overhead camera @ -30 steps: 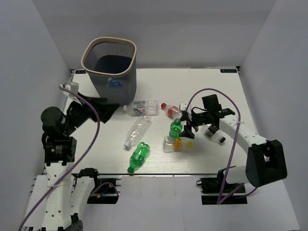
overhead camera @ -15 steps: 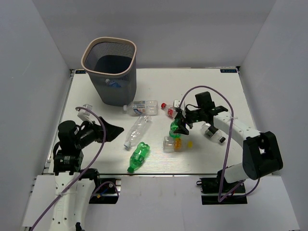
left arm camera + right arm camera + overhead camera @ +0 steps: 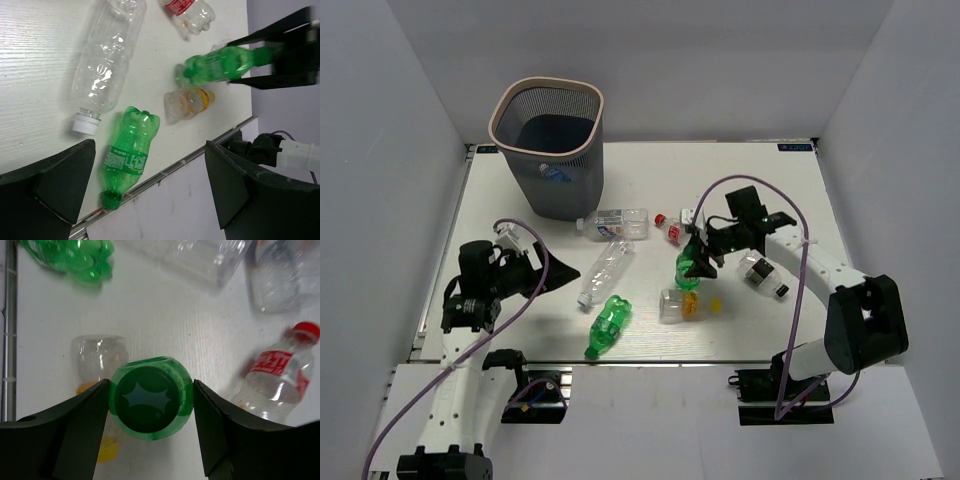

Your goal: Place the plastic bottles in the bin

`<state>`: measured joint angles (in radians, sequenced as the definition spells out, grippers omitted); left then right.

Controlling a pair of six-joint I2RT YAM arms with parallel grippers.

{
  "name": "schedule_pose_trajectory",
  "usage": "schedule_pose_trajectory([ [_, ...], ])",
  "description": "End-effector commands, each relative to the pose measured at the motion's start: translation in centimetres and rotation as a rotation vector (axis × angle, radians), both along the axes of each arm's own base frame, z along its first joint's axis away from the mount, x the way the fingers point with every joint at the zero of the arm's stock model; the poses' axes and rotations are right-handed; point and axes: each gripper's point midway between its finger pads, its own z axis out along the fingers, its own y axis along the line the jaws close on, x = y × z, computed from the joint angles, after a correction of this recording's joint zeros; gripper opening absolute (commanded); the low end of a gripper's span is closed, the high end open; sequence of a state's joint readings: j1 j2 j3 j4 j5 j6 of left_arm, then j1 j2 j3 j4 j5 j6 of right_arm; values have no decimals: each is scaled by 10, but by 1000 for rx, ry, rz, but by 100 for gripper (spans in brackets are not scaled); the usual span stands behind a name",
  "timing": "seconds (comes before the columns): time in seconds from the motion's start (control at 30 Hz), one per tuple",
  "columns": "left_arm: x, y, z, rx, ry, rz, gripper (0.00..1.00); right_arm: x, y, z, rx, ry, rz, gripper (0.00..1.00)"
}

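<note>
My right gripper (image 3: 698, 254) is shut on a green bottle (image 3: 687, 270), standing on the table; the right wrist view shows its dark cap end (image 3: 151, 397) between both fingers (image 3: 75, 435). My left gripper (image 3: 546, 272) is open and empty, left of a clear white-capped bottle (image 3: 603, 270). A green bottle (image 3: 606, 325) lies near the front edge, between the left fingers in the left wrist view (image 3: 131, 152). The bin (image 3: 548, 140) stands at the far left with a bottle (image 3: 555, 172) inside.
A yellow-capped bottle (image 3: 680, 304) lies just below the held one. A clear labelled bottle (image 3: 612, 224) and a red-capped bottle (image 3: 670, 228) lie mid-table. A black-capped bottle (image 3: 763, 275) lies under my right arm. The table's front rail (image 3: 165, 167) runs close to the green bottle.
My left arm has swung back from the bin to the near left, its gripper open and low. My right gripper has just closed on the green bottle beside the yellow-capped one.
</note>
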<state>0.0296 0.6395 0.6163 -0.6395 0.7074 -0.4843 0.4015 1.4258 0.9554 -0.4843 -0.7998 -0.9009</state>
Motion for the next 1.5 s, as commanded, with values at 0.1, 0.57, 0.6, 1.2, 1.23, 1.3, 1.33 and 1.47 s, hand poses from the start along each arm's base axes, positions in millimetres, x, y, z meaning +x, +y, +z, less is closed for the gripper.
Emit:
schedule_pose_trajectory([
  [0.1, 15, 6, -13, 48, -4, 24, 100, 24, 39, 141, 215, -114, 63, 0],
  [0.57, 21, 13, -48, 131, 73, 30, 100, 113, 172, 385, 783, -401, 4, 0],
  [0.6, 21, 13, -48, 132, 73, 29, 100, 115, 179, 387, 805, -408, -2, 0],
  [1.2, 54, 5, -27, 189, -26, -48, 100, 196, 236, 328, 851, -395, -246, 90],
  [1.23, 58, 6, -31, 219, -20, -47, 100, 192, 228, 345, 869, -419, -253, 90],
  [1.3, 69, 7, -40, 272, 0, -65, 100, 205, 207, 355, 857, -431, -342, 90],
  [1.33, 73, 4, -42, 285, 3, -72, 100, 198, 191, 371, 854, -422, -384, 90],
  [1.47, 85, -14, -51, 317, 24, -135, 100, 232, 103, 361, 730, -412, -610, 90],
])
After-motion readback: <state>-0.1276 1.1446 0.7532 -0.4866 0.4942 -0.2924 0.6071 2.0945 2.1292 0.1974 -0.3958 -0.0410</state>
